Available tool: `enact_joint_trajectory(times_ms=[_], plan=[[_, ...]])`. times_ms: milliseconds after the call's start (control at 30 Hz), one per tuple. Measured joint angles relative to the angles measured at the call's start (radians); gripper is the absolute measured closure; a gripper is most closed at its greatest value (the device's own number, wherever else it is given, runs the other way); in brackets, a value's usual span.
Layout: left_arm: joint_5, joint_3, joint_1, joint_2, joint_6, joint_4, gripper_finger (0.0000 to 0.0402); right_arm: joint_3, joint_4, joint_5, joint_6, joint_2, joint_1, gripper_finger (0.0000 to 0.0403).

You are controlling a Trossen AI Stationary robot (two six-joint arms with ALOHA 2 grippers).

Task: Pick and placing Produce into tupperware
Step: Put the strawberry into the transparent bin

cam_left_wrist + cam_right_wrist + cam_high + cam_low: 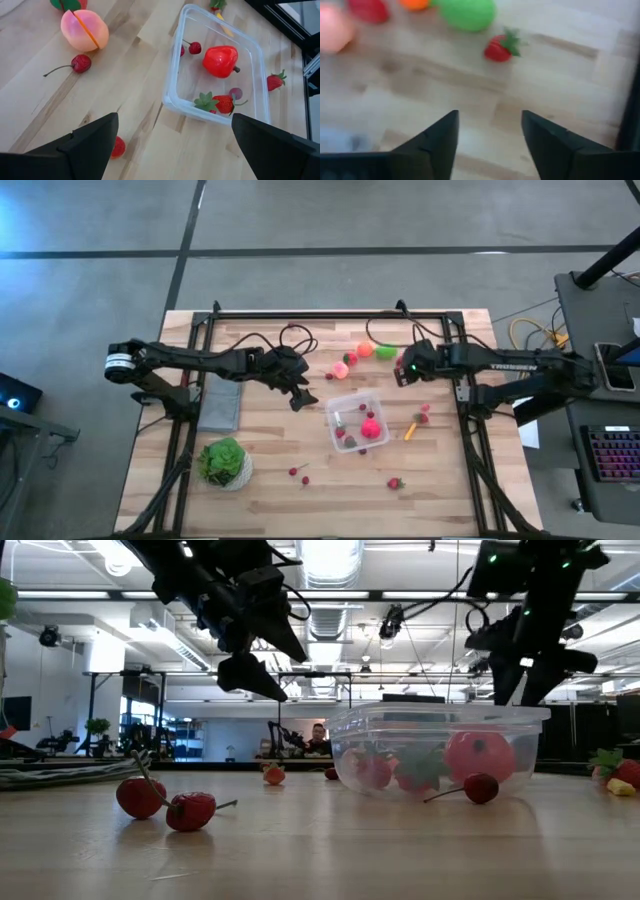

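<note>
The clear tupperware (357, 420) sits mid-table and holds a red fruit (220, 61), a strawberry (220, 104) and a cherry (194, 47). My left gripper (300, 395) hangs open above the table just left of the box, touching nothing. My right gripper (403, 372) hovers open above the table's far right part, with nothing between its fingers (445, 135). Beyond it lie a strawberry (499, 49), a green piece (467, 12), an orange piece (415, 4), a red piece (367, 10) and a peach-pink piece (84, 30).
A leafy green head in a white bowl (225, 463) stands near left, and a grey slab (220, 405) lies beside it. Loose cherries (298, 472), a strawberry (396, 482), another strawberry (424, 415) and an orange stick (410, 430) lie around the box.
</note>
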Motion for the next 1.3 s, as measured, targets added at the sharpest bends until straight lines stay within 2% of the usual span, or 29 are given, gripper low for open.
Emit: enact_joint_trajectory(times_ms=[133,267,467,667,867,1300], plan=[[0.000,0.000,0.000,0.000,-0.014,-0.001,0.0027,0.031,0.004,-0.016,-0.048,0.083,-0.123,0.0150],[0.000,0.000,0.000,0.000,-0.016,-0.002,0.0027,0.088,0.033,-0.038,-0.192,0.190,-0.229,0.0129],[-0.002,0.000,0.000,0.000,-0.016,-0.008,0.0027,0.192,0.034,-0.131,-0.370,0.394,-0.339,0.0128],[-0.029,0.000,0.001,0.000,-0.033,-0.044,0.0027,0.255,0.020,-0.181,-0.465,0.548,-0.354,0.0145],[-0.039,0.000,0.002,0.000,-0.038,-0.054,0.0027,0.260,0.029,-0.178,-0.475,0.616,-0.370,0.0157],[-0.054,0.000,0.014,-0.001,-0.038,-0.057,0.0027,0.251,0.090,-0.185,-0.531,0.612,-0.426,0.0166]])
